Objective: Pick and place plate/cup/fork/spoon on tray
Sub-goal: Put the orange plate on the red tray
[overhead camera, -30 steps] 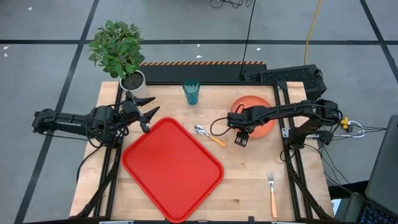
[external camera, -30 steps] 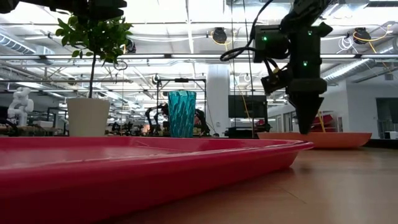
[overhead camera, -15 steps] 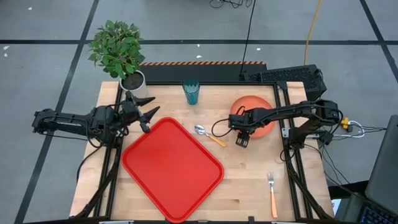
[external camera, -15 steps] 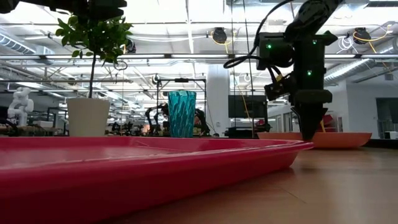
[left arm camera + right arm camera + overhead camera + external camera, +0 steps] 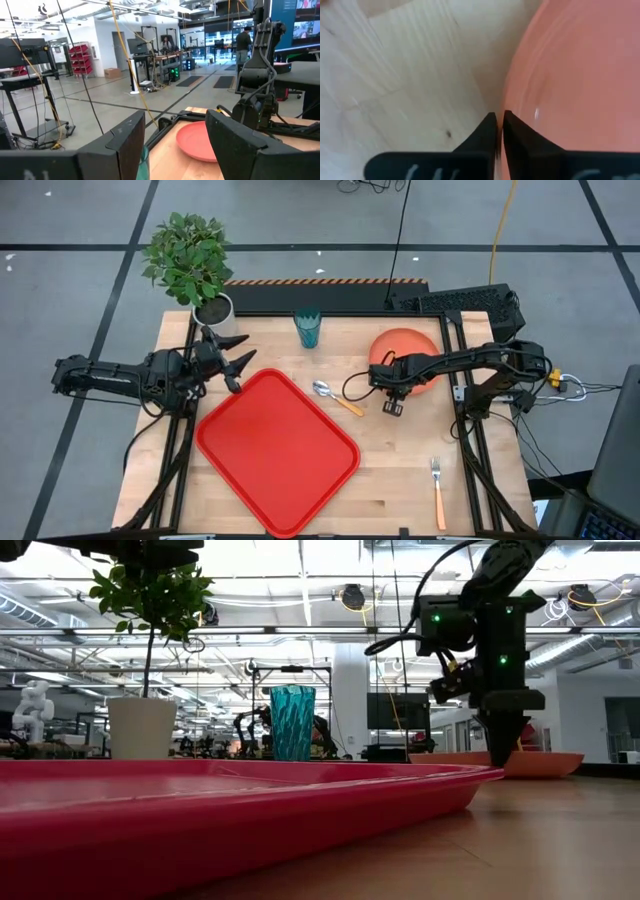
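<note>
Pincer work is seen at the orange-salmon plate (image 5: 408, 348) — the right gripper (image 5: 393, 406) is pressed down at its near rim, fingers (image 5: 487, 131) drawn together on that edge. The orange-handled spoon (image 5: 336, 397) lies just beside it, toward the red tray (image 5: 277, 450). The teal cup (image 5: 308, 328) stands farther off; the fork (image 5: 438, 493) lies well apart. The left gripper (image 5: 236, 358) is held spread — near the tray's corner.

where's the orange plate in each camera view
High view: the plate lies on the table's right side, under the right gripper.
Low view: a low orange band at far right, behind the gripper.
Left wrist view: between the dark fingers, far across the table.
Right wrist view: fills the right side.
Shared landmark: the right gripper at its rim.
</note>
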